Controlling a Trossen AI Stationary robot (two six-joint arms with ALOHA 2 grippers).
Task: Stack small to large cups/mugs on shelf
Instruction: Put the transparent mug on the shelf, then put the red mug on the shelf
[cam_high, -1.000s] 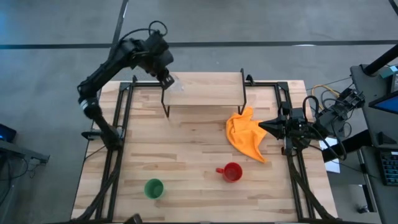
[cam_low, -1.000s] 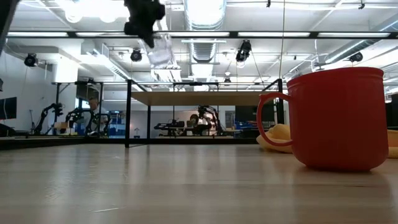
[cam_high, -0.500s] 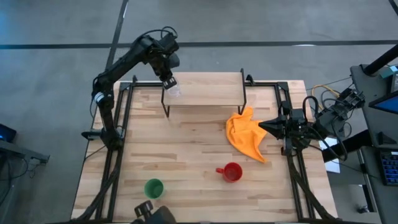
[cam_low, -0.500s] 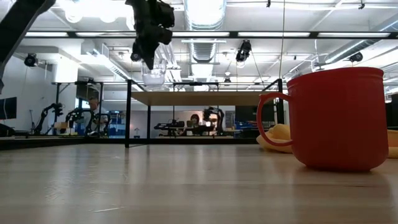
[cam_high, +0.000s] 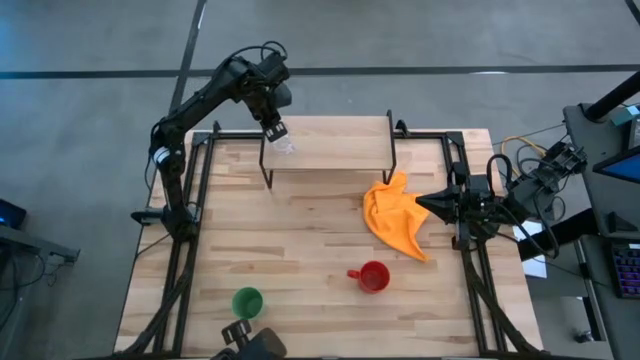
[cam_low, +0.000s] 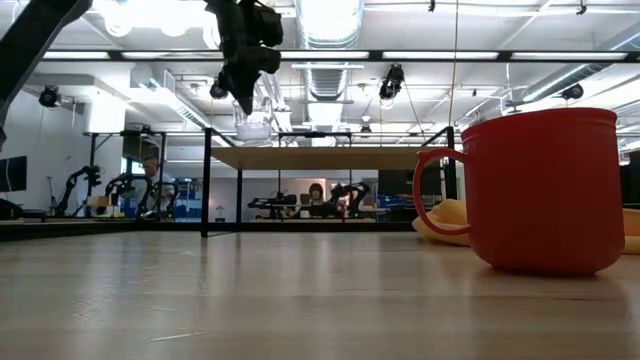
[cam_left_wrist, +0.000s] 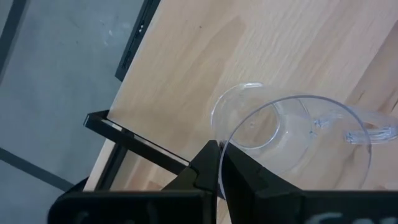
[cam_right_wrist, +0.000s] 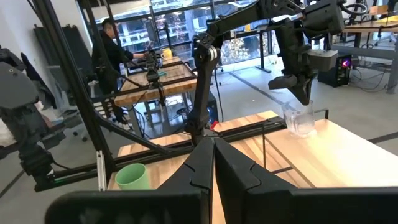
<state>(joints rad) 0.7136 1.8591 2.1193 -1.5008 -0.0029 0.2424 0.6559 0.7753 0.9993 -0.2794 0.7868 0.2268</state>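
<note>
My left gripper (cam_high: 274, 127) is shut on the small clear cup (cam_high: 286, 146), over the left end of the shelf (cam_high: 340, 142). In the low view the cup (cam_low: 252, 122) hangs just above the shelf top (cam_low: 330, 157). The red mug (cam_high: 373, 277) stands on the table at the near right. The green cup (cam_high: 247, 302) stands at the near left. My right gripper (cam_high: 422, 204) is shut and waits at the table's right side, beside the orange cloth (cam_high: 396, 218). My left gripper pinches the clear cup's rim (cam_left_wrist: 227, 144) between its two fingers, on the side away from the cup's handle (cam_left_wrist: 367, 132). The fingers come from above, pointing down. The cup hangs upright below them, a little above the shelf's left end.
The orange cloth lies crumpled on the table just in front of the shelf's right legs (cam_high: 392, 160). A dark object (cam_high: 252, 345) shows at the table's near edge. The rest of the shelf top, to the right of the cup, is bare.
My left gripper has carried the clear cup down and a little toward the table's right, onto the shelf's left end. The cup was tilted and high; now it hangs upright just above the shelf top. A dark object has come into view at the near edge.
</note>
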